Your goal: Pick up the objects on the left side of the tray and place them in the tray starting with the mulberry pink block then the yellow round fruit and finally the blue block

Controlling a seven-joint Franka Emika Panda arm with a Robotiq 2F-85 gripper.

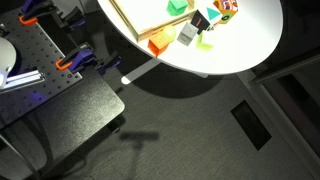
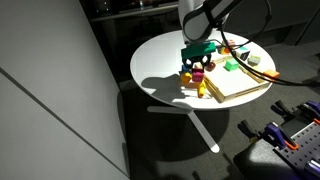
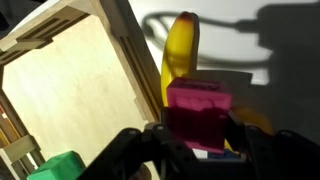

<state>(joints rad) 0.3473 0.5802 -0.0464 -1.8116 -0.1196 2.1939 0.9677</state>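
In the wrist view my gripper [image 3: 198, 125] is shut on the mulberry pink block [image 3: 197, 108], with one finger against each side of it. A sliver of the blue block [image 3: 228, 151] shows just under it. A yellow rounded shape [image 3: 257, 121], partly hidden behind one finger, may be the yellow round fruit. The tray [image 3: 70, 90], with a pale floor and a wooden rim, lies right beside the block. In an exterior view the gripper [image 2: 197, 57] hangs over the toy cluster at the tray's [image 2: 243, 88] edge.
A long yellow banana-like toy [image 3: 180, 55] lies along the tray rim behind the pink block. A green block [image 3: 62, 166] sits in the tray. An orange block [image 1: 158, 45], a grey block [image 1: 187, 34] and a bright green block [image 1: 205, 42] lie near the round table's edge.
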